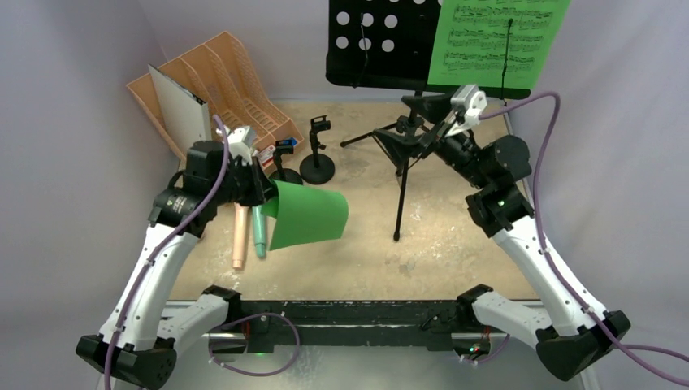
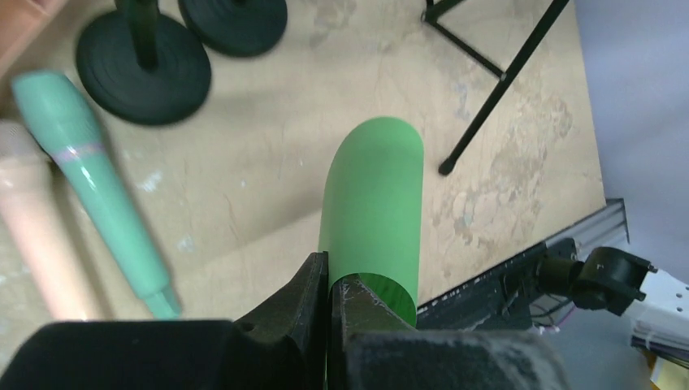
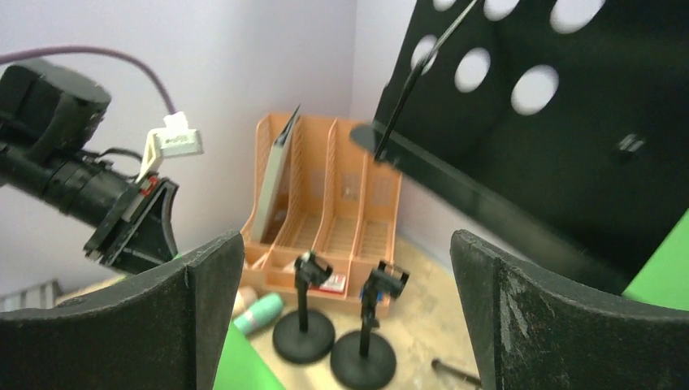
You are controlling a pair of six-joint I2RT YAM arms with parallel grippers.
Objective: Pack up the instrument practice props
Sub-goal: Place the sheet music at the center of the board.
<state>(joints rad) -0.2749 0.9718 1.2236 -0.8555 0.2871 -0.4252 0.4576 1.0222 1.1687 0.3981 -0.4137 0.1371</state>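
My left gripper (image 1: 264, 191) is shut on the edge of a curled green sheet-music page (image 1: 307, 213), held above the table; the wrist view shows the jaws (image 2: 329, 280) pinching the page (image 2: 374, 203). Teal (image 1: 258, 231) and pink (image 1: 239, 240) toy microphones lie on the table below it. Two black clip poles (image 1: 318, 150) (image 1: 283, 162) stand just behind. My right gripper (image 1: 424, 104) is open and empty, up by the head of the black tripod (image 1: 402, 154), under the perforated music desk (image 1: 382, 41). Another green page (image 1: 496, 41) rests on the desk.
An orange slotted file rack (image 1: 236, 81) holding a grey binder (image 1: 180, 106) stands at the back left, close behind the clip poles. Tripod legs spread over the middle and back of the table. Walls close in the left, back and right sides.
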